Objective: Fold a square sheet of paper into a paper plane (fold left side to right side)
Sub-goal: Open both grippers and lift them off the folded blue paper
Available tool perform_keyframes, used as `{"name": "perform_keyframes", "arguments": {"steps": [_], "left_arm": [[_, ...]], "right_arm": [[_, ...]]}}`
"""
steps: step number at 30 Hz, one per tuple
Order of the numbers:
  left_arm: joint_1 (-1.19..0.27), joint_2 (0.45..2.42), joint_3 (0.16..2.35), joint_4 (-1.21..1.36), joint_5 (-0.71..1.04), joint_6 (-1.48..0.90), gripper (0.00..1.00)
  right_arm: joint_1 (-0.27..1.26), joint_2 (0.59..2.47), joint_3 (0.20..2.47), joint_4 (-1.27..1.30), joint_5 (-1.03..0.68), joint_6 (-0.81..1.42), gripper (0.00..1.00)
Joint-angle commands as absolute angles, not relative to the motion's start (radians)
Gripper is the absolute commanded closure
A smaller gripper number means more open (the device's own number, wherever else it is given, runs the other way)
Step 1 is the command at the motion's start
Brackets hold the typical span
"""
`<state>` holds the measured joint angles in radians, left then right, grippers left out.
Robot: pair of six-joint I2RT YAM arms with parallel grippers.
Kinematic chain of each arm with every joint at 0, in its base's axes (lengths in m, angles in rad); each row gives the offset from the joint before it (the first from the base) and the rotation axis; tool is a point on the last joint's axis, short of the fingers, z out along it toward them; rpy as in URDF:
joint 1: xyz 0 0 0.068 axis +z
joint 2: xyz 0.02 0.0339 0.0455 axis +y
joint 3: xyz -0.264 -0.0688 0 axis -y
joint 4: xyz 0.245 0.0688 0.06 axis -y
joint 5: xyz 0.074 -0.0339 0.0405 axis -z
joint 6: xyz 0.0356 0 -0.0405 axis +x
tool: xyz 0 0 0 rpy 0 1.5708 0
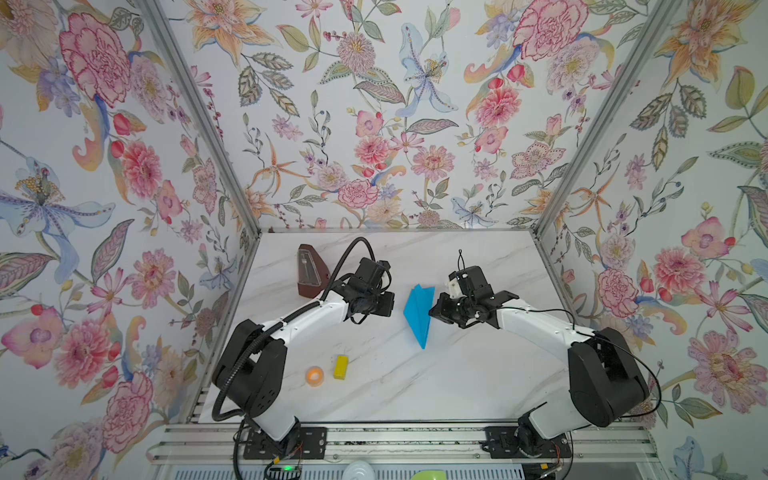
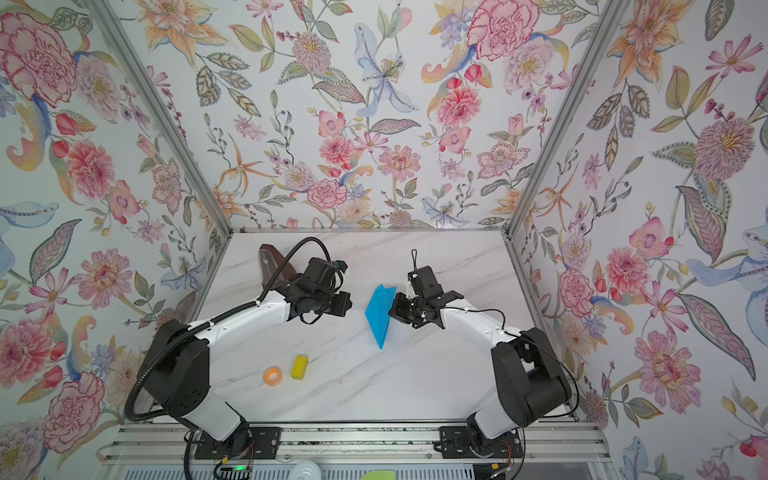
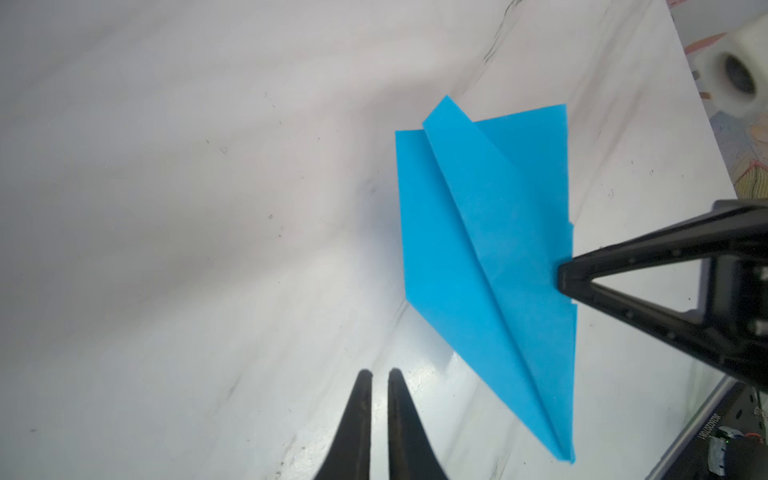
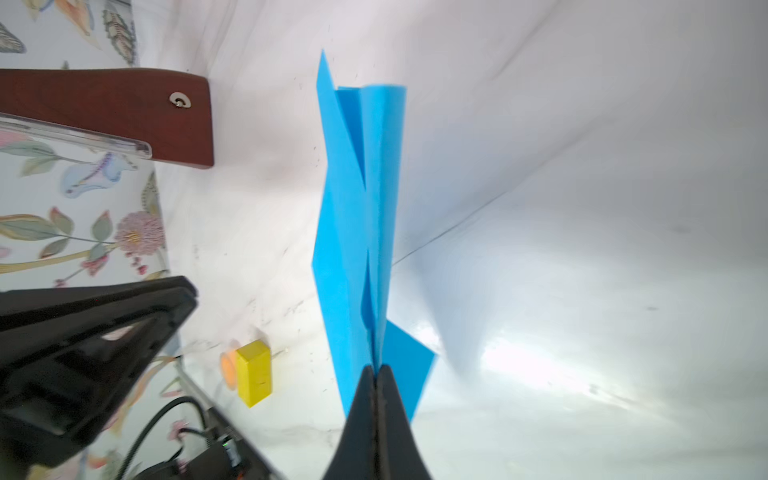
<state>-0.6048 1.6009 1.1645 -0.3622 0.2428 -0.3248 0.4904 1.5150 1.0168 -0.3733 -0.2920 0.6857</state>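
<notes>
Above table, right end effector pinching paper plane, elbow bent

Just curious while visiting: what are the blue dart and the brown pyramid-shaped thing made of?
The paper plane: thin matte paper, judging by sharp creases and layered flaps. The brown pyramid: seemingly glossy reddish wood with a clear front cover, possibly wood-look plastic.

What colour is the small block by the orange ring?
The block is yellow; clearest in the right wrist view.
</notes>
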Motion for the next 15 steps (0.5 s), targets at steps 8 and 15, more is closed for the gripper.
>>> {"name": "perform_keyframes", "arguments": {"steps": [8, 15], "left_arm": [[-0.541, 1.407, 1.078, -0.211, 0.175, -0.367, 0.73], [-0.45, 1.338, 0.909, -0.044, 0.309, -0.476, 0.61]], "right_arm": [[0.689, 1.561, 1.282, -0.986, 0.355, 0.561, 1.0], [0.888, 1.812, 1.402, -0.994, 0.298, 0.642, 0.84]]}}
